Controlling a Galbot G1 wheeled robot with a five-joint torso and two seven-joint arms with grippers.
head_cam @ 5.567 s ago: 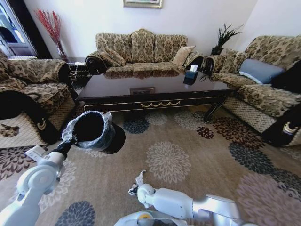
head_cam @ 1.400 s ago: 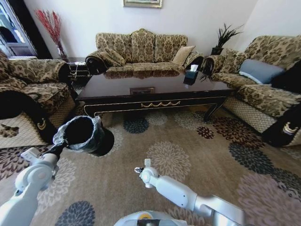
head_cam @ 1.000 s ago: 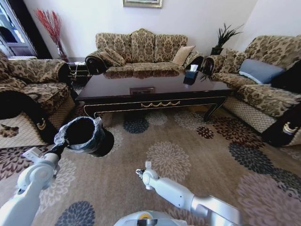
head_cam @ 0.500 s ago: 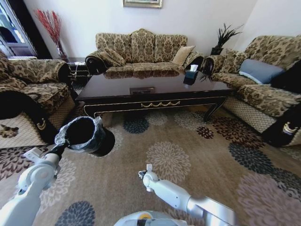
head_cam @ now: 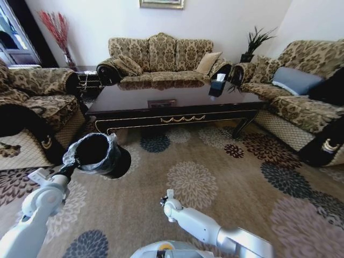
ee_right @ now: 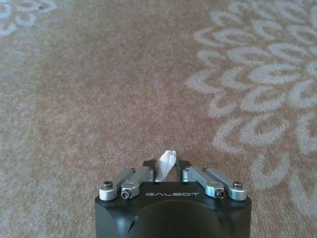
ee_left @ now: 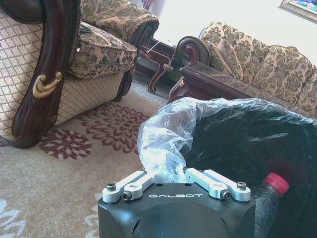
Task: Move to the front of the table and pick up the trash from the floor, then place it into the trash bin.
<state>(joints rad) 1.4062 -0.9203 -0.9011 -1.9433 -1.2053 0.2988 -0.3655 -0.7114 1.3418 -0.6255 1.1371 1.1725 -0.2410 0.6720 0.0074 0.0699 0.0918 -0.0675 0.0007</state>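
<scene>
My left gripper (ee_left: 166, 172) is shut on the rim of the trash bin (head_cam: 99, 155), a black bucket with a crinkly clear bag (ee_left: 163, 136), and holds it off the floor (head_cam: 226, 177) at my left. A bottle with a red cap (ee_left: 271, 184) lies inside the bin. My right gripper (head_cam: 166, 200) hangs low over the carpet in front of me, to the right of the bin and apart from it. It is closing on the trash (ee_right: 166, 158), a tiny white scrap poking out between its fingers. The dark table (head_cam: 177, 99) stands beyond, across the carpet.
Patterned sofas surround the table: one behind it (head_cam: 158, 56), one at the left (head_cam: 32, 102), one at the right (head_cam: 306, 97). A tissue box (head_cam: 217, 85) sits on the tabletop. Open carpet lies between me and the table.
The bin dropped slightly and shifted left early on, then held still. My right gripper reached away from me and a little right, and is now closing on the white scrap.
</scene>
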